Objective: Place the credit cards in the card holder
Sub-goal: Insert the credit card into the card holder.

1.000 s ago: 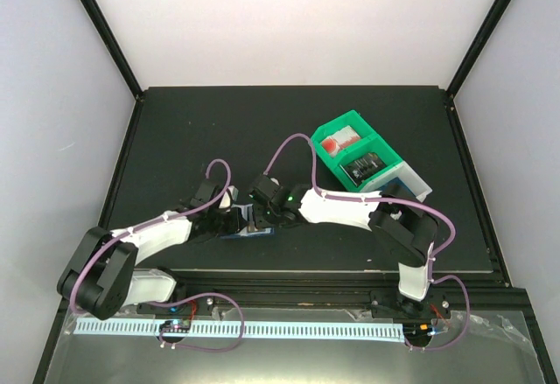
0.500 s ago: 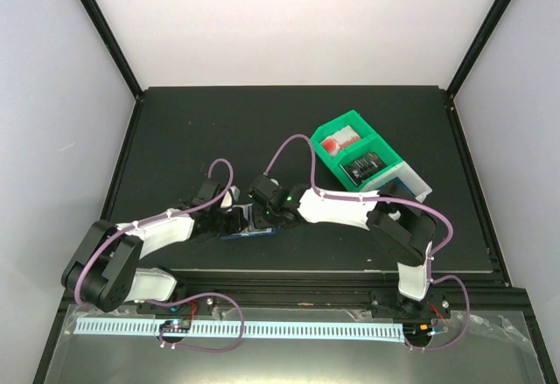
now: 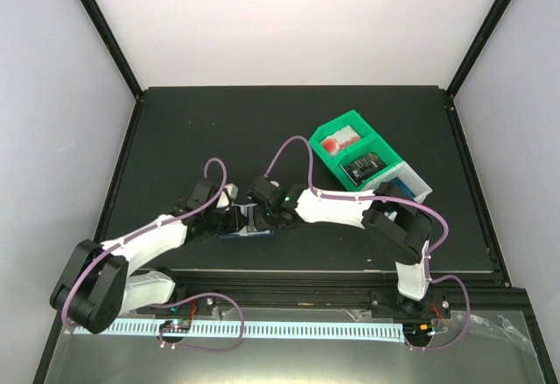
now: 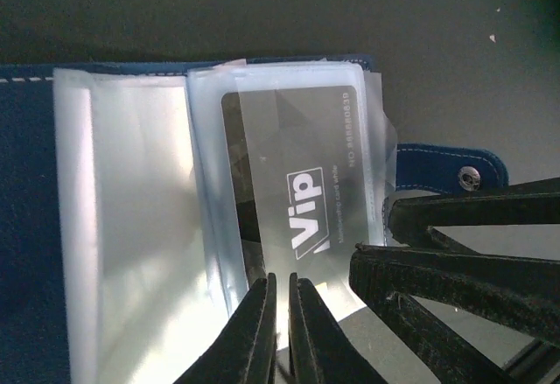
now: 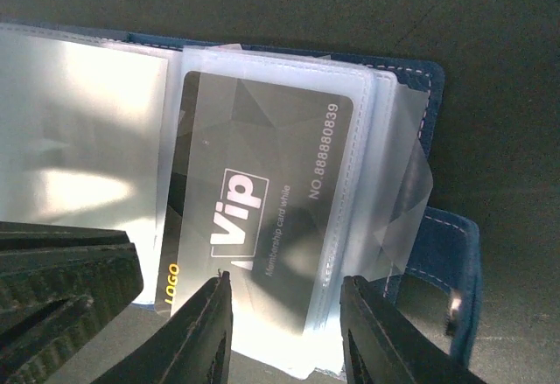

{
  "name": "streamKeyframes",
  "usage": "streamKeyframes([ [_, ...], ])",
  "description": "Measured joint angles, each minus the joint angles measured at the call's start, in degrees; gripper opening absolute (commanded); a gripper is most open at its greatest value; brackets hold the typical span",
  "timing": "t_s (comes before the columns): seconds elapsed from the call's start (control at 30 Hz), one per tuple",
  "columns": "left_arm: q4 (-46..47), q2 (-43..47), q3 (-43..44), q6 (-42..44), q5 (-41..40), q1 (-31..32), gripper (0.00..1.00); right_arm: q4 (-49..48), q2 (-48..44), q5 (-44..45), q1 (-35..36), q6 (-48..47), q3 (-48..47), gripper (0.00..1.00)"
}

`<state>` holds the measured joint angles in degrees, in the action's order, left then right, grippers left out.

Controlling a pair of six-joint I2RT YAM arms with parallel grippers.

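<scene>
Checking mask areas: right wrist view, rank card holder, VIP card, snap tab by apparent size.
1. card holder, open, runs off frame
2. VIP card
3. snap tab, clearly smallest

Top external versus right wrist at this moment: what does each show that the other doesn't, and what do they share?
Only top external: the left arm and right arm in full, the green bin at the right, the whole black table. Only right wrist: the credit card printed Vip, seemingly tucked into a clear sleeve, and the holder's snap tab. Both: the open card holder, with the left gripper and the right gripper close together over it.
</scene>
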<state>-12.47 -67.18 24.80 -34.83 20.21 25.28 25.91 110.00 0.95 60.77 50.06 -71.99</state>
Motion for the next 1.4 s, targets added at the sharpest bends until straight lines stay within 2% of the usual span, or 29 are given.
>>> streamKeyframes([
  [0.4, 0.81, -6.58, 0.0, -0.35, 0.76, 0.0, 0.04, -0.57, 0.0, -0.44, 0.0, -0.04, 0.0, 0.39],
  [0.9, 3.63, -8.72, 0.15, -0.35, 1.03, 0.0, 0.04, -3.04, 0.0, -1.62, -0.09, 0.02, 0.44, 0.38],
  [1.4, 3.65, -8.68, 0.15, -0.52, 0.98, 0.0, 0.04, -20.02, -4.5, -9.27, -2.03, 9.57, 13.49, 0.34],
])
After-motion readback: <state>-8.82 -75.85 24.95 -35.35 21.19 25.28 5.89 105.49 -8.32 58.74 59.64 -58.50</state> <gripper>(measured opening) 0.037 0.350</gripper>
